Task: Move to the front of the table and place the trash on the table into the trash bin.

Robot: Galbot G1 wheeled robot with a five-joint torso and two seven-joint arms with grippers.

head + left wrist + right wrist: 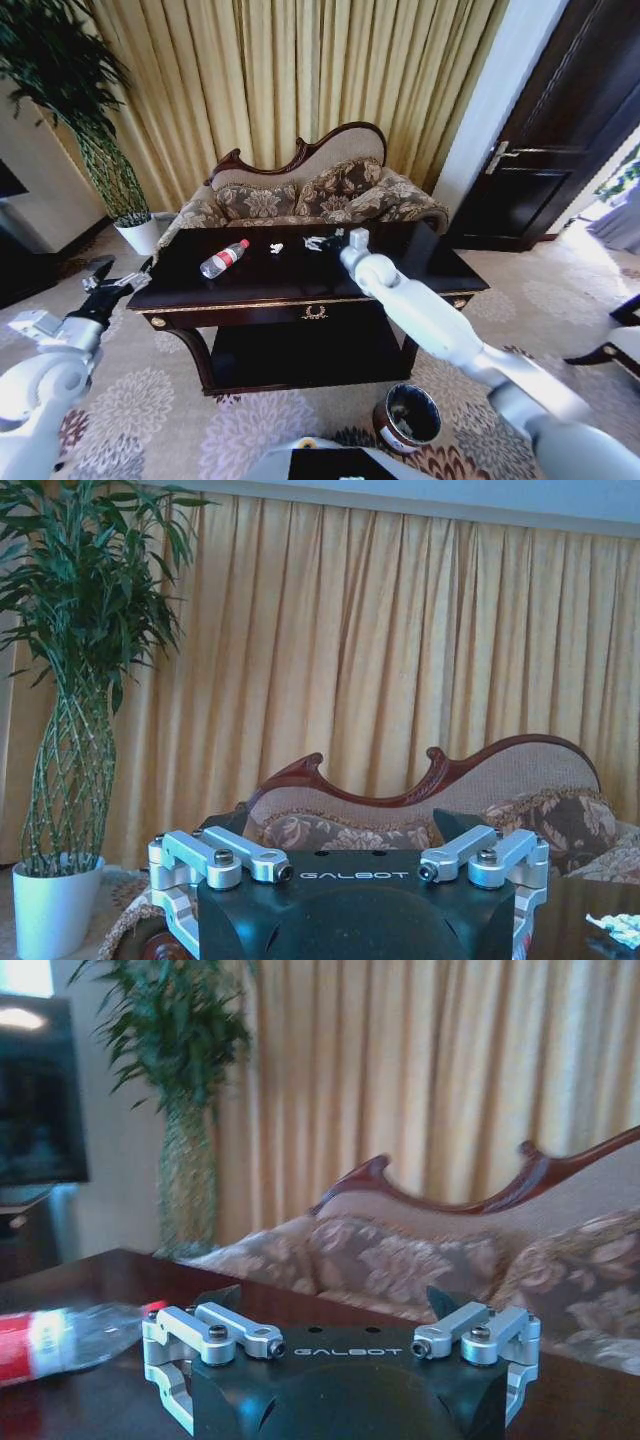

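Dark surface (300,283) before sofa (300,195). Bin (408,417) on carpet below, front right. Bottle (224,258) lies left-centre; white scraps (316,243) near right hand (340,240), released. Left hand (122,280) off left edge, released.

Warm daylight glows through the curtains (300,70), and strong light enters at the head view's right edge. The glossy table (300,275) shows pale glare. Head view bends at its edges. The bottle (60,1338) looks blurred in the right wrist view.
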